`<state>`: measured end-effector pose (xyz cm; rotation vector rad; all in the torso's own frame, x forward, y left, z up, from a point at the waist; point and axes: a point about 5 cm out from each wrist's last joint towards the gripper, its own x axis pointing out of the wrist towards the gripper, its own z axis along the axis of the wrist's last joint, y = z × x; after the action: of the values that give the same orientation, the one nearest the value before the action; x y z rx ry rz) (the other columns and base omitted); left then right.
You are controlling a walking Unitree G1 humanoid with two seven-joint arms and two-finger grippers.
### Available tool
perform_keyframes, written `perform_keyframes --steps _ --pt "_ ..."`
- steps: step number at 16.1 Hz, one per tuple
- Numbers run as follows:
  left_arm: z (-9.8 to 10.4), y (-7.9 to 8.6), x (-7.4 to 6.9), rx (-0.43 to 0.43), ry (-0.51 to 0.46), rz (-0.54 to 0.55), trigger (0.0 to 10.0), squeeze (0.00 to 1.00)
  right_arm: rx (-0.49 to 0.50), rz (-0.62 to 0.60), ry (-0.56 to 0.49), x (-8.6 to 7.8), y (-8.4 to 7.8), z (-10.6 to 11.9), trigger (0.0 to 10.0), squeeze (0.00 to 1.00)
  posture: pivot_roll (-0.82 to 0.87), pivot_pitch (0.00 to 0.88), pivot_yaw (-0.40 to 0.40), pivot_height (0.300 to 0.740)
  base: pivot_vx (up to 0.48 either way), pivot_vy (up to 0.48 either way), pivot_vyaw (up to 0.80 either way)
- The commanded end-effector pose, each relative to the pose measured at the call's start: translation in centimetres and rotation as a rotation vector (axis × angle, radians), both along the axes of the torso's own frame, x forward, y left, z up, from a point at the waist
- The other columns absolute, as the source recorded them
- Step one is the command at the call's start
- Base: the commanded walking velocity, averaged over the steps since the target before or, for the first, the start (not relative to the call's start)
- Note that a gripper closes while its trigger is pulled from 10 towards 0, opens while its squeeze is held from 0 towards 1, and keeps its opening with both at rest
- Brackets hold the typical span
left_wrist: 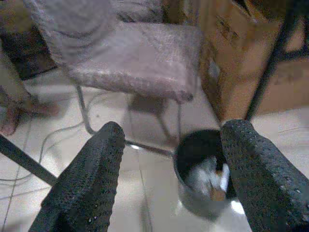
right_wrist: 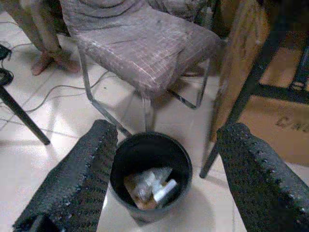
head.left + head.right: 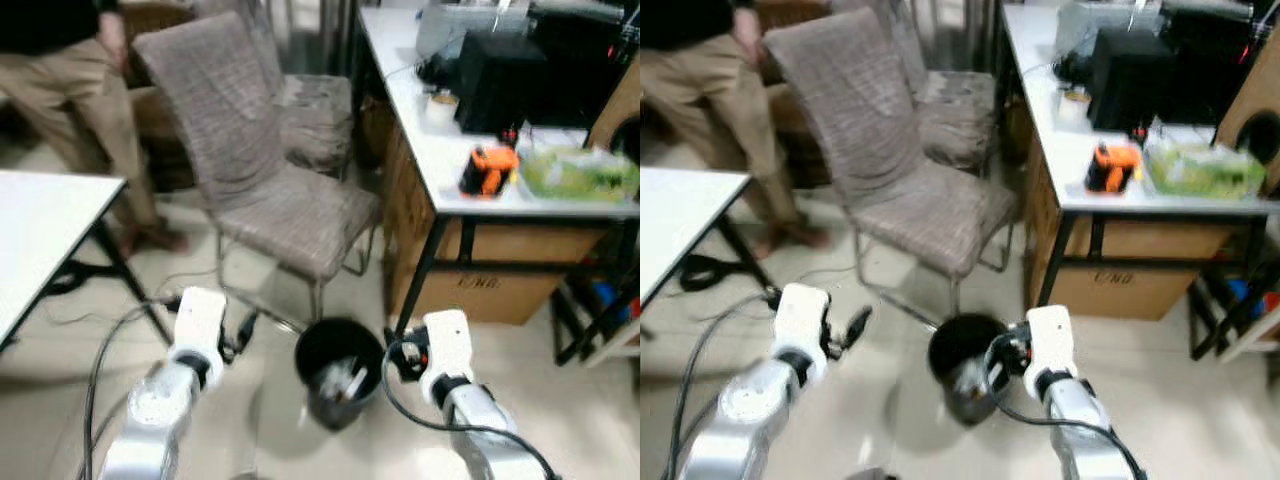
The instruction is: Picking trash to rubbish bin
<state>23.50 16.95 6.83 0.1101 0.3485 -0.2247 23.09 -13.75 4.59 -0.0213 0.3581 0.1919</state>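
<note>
The rubbish bin stands on the floor by the chair, trash already inside; left gripper and right gripper hover spread, empty. Drop looks done; next, find more litter

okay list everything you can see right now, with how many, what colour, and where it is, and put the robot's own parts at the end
Rubbish bin: one, black, on the floor between both arms, trash inside.
Chairs: two, grey-brown fabric, behind the bin.
Desk: one, white top, to the right.
Cardboard box: one, brown, under the desk.
Orange tool: one, on the desk.
Table: one, white, to the left.
Person: one, tan trousers, behind the table.
Left gripper: open, empty, above the floor.
Right gripper: open, empty, near the bin.
</note>
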Motion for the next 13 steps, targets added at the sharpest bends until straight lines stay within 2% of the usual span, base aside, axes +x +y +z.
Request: perform_keyframes --steps 1,6,8,13 --pt "0.8 0.0 0.3 0.018 -0.026 -0.005 10.0 0.0 0.006 -0.036 -0.02 0.2 -0.3 0.2 10.0 0.0 -0.08 0.0 -0.018 0.74 -0.266 0.0 0.0" --pt "1.0 0.2 0.1 0.012 -0.028 0.015 10.0 0.0 -0.037 -0.037 -0.061 0.6 -0.6 0.6 10.0 0.0 -0.08 0.0 -0.028 0.74 -0.265 0.0 0.0" --pt "1.0 0.3 -0.2 0.029 -0.02 0.02 10.0 0.0 -0.033 -0.036 -0.054 0.7 -0.4 0.5 10.0 0.0 -0.07 0.0 -0.036 0.74 -0.277 0.0 0.0" --pt "1.5 1.1 -0.4 0.034 -0.044 0.079 10.0 0.0 0.012 -0.013 -0.117 1.6 0.1 1.5 10.0 0.0 -0.04 0.0 -0.061 0.74 -0.286 0.0 0.0"
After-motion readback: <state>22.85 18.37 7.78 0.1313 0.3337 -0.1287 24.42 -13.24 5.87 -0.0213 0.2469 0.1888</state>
